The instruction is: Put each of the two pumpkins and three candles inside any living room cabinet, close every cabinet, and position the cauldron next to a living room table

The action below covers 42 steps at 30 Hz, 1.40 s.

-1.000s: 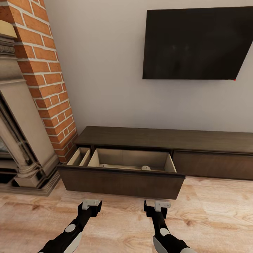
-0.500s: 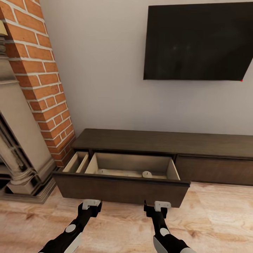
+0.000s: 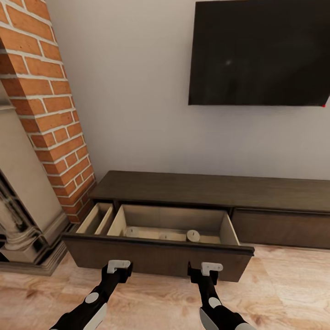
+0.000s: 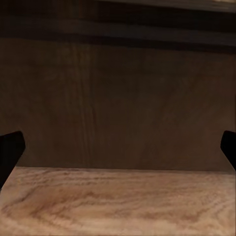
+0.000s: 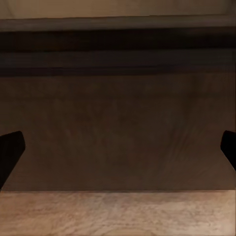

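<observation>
Left fingers: my left gripper [image 3: 118, 266] sits low at the drawer front, fingers spread wide with nothing between them; in the left wrist view the two dark tips stand at opposite edges, with wood panel between.
Right fingers: my right gripper [image 3: 211, 268] is the same, fingers wide apart and empty, facing the same dark panel.
Drawer front: the wide brown front [image 3: 156, 256] of the cabinet [image 3: 215, 188] is just ahead of both grippers; I cannot tell whether either tip touches it.
Drawer inside: pulled out, pale interior; I see three candles [image 3: 193, 235] lying on its floor, one clear near the right side, two fainter towards the left and middle.
Pumpkins: I see none in the open drawer from here.
Side compartment: a narrow open section [image 3: 96, 219] lies beside the brick column [image 3: 50, 114].
Step in hand: I judge this to be the closing of the drawer, with both arms squared up to its front.
Next move: a level, even push with both arms, so the front goes in straight without skewing.
</observation>
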{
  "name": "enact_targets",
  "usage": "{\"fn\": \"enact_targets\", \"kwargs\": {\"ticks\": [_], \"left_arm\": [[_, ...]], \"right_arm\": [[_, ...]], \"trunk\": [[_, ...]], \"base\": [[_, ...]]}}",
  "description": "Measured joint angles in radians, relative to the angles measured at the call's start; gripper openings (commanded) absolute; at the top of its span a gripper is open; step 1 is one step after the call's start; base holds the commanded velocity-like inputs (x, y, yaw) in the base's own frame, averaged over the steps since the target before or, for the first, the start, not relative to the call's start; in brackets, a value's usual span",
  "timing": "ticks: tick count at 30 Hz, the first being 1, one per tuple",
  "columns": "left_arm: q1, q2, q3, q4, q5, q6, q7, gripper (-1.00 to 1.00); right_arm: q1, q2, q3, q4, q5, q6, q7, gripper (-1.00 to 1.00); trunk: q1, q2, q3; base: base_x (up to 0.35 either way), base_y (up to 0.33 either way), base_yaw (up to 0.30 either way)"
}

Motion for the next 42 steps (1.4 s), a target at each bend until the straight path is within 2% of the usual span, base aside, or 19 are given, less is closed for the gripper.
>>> {"fn": "enact_targets", "kwargs": {"ticks": [13, 35, 42], "left_arm": [[0.000, 0.000, 0.000, -0.001, 0.002, 0.000, -0.001, 1.00], [0.000, 0.001, -0.001, -0.002, 0.000, 0.002, -0.001, 1.00], [0.000, 0.002, -0.001, -0.002, 0.000, 0.001, -0.001, 1.00]], "right_arm": [[0.000, 0.000, 0.000, 0.000, 0.000, 0.000, 0.000, 1.00], [0.000, 0.000, 0.000, 0.000, 0.000, 0.000, 0.001, 1.00], [0.000, 0.000, 0.000, 0.000, 0.000, 0.000, 0.001, 1.00]], "trunk": [[0.000, 0.000, 0.000], [0.084, -0.154, -0.069], [0.085, -0.154, -0.069]], "base": [[0.014, 0.000, 0.000], [0.000, 0.000, 0.000], [0.000, 0.000, 0.000]]}}
